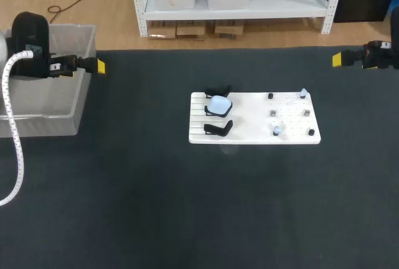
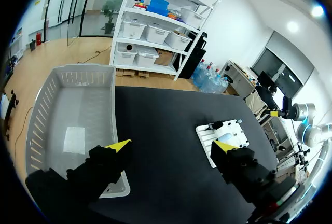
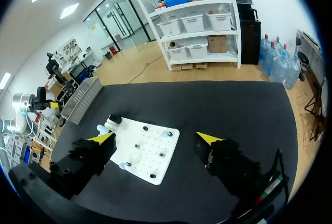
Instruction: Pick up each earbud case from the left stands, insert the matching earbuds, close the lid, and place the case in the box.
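A white board (image 1: 255, 133) lies mid-table. On its left side a pale blue earbud case (image 1: 219, 104) rests on black stands (image 1: 218, 128). Small pale earbuds (image 1: 303, 93) sit on pegs at the board's right, one more earbud (image 1: 277, 131) nearer the front. My left gripper (image 1: 98, 66) hangs open at the far left, by the clear box (image 1: 76, 121), nothing between its fingers. My right gripper (image 1: 337, 59) is open at the far right, well away from the board. In the left wrist view the left gripper (image 2: 171, 149) stands open, with the case (image 2: 226, 139) far ahead. In the right wrist view the right gripper (image 3: 155, 140) frames the board (image 3: 150, 162).
The clear box (image 2: 78, 105) stands on the table's left edge, beside my left gripper, with a slip of paper in it. Black cloth covers the table (image 1: 187, 207) around the board.
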`<state>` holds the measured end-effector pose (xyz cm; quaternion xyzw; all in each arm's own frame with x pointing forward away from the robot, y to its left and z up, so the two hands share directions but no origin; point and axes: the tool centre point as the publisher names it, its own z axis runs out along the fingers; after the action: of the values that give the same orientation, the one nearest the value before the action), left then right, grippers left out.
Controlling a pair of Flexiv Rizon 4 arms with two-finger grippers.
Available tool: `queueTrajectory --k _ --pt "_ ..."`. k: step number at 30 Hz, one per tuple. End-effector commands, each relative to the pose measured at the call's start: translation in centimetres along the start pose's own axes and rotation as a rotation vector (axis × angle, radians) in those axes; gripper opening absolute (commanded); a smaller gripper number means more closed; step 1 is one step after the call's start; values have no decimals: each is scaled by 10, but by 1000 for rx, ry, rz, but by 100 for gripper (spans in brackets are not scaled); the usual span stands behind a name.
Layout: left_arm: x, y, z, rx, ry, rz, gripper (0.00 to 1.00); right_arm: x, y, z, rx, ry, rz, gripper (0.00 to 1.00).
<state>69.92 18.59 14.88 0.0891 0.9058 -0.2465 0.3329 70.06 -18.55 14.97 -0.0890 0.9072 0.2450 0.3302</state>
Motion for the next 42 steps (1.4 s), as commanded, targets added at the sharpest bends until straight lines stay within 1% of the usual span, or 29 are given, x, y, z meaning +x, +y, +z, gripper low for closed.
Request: queueTrajectory --k 1,19,21,24,27,29,30,32,36,42 --pt "-1 -1 0 -6 5 -1 100 0 0 0 -1 0 0 100" --pt "-1 -1 0 -6 5 -1 100 0 0 0 -1 0 0 100" --pt "-1 0 1 15 -3 39 100 0 0 0 -1 0 0 100" --pt "-1 -1 1 32 -18 52 100 0 0 0 -1 0 0 100" --pt "-3 -5 2 53 -28 95 100 0 0 0 -1 0 0 100" --pt "-4 -8 2 90 -27 131 100 0 0 0 -1 0 0 100" --pt "-5 -10 2 116 -28 158 100 0 0 0 -1 0 0 100" --pt "-8 -16 3 143 -25 216 100 0 0 0 -1 0 0 100" --pt "-14 -25 0 167 -30 353 100 0 0 0 -1 0 0 100" --pt "-24 -36 -9 232 -37 494 100 0 0 0 -1 0 0 100"
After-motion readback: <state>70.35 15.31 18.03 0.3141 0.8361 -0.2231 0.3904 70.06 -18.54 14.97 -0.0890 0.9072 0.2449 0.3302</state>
